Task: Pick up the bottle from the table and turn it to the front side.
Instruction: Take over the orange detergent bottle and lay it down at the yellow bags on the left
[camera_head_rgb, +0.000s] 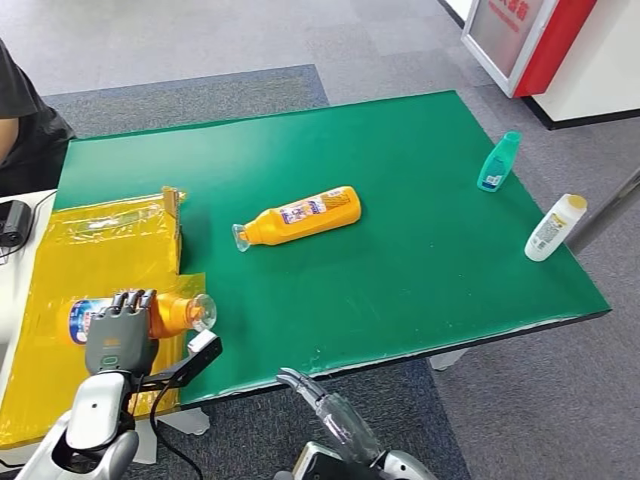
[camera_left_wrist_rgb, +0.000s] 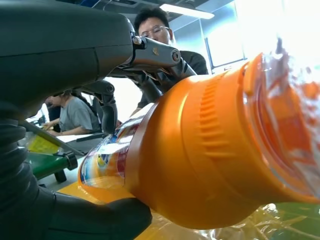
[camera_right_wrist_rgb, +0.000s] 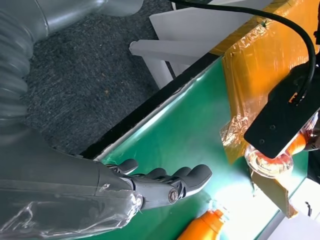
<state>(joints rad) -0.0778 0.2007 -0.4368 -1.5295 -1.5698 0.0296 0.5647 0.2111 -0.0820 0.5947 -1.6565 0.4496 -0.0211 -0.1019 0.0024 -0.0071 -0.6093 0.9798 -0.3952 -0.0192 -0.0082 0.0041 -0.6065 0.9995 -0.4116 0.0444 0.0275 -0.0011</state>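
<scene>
The left hand (camera_head_rgb: 121, 325) is grasping an orange bottle (camera_head_rgb: 170, 313) lying sideways over the yellow sheet (camera_head_rgb: 90, 250), its clear cap jutting beyond the fingers. The right hand (camera_right_wrist_rgb: 166, 181) is hanging empty, fingers extended, by the table edge (camera_head_rgb: 453, 350).

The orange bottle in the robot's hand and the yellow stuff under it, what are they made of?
The orange bottle held by the left hand looks like smooth, glossy plastic: light glints on its moulded ridges, and its cap is see-through. The yellow sheet seems to be thin, shiny plastic film or tape, since it wrinkles and reflects light.
</scene>
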